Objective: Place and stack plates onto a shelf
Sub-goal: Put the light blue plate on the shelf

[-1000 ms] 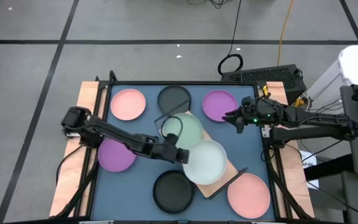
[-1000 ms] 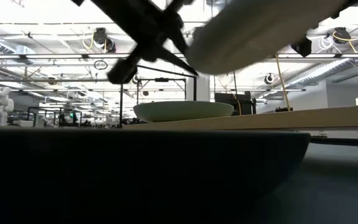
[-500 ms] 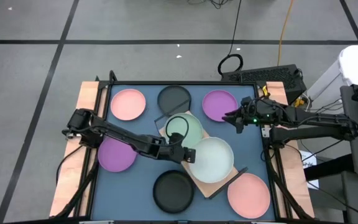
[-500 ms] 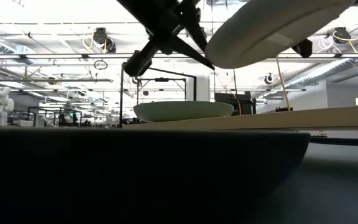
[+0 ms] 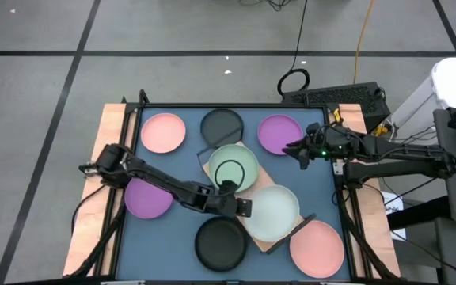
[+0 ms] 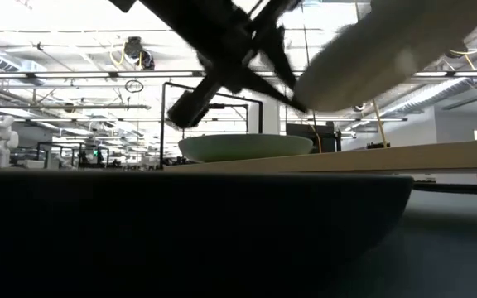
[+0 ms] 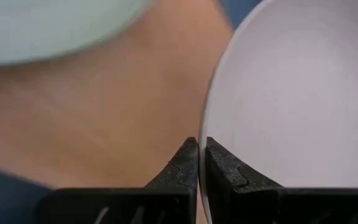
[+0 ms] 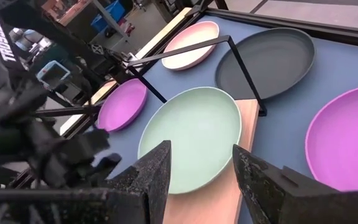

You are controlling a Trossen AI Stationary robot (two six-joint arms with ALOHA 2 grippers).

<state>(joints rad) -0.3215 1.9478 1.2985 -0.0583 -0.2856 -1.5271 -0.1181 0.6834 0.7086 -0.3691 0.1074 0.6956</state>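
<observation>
Eight round, matte, raised-rim plates: two pink point(image 5: 163, 131), two purple point(image 5: 279, 133), two black point(image 5: 222, 124), one pale green plate point(image 5: 233, 165) and one pale blue plate point(image 5: 274, 211). One shelf point(image 5: 264, 238), a light wooden board with thin black wire frame, carries the green plate. The left gripper point(image 5: 244, 208) has its jaws pinched tight on the pale blue plate's rim above the board; the right gripper point(image 5: 291, 149) waits near a purple plate, jaws parted, empty.

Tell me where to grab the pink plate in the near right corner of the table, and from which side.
Grip the pink plate by its raised rim, probably on the edge facing the table's right side. It lies flat, so only the thin rim offers a pinch, one jaw inside and one outside. The shelf corner crowds its inner edge, while the right gripper, waiting open by the purple plate, is on that side.
</observation>
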